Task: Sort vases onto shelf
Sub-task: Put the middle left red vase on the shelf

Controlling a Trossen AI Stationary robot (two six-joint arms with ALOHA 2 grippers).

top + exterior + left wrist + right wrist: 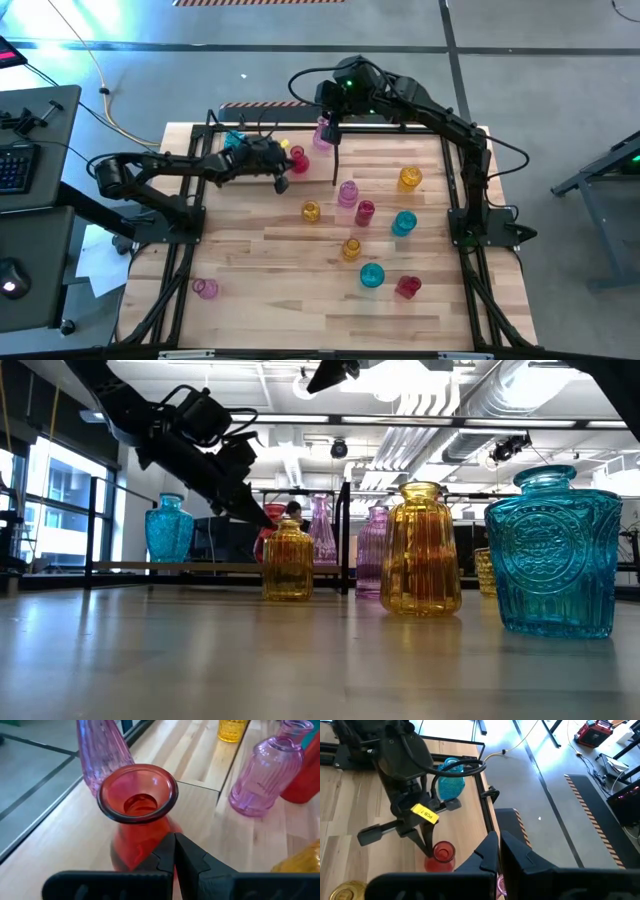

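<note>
Vases are scattered across the wooden table (300, 310); the left gripper (174, 851), fully closed, is pressed against a red vase (137, 810).

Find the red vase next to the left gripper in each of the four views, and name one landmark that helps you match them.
High view: red vase at the left gripper, near the table's far edge.
Low view: mostly hidden behind the amber vase, left of centre.
Left wrist view: centre, just beyond the shut fingers.
Right wrist view: bottom, under the left gripper.
Shared landmark: the left gripper itself.
</note>
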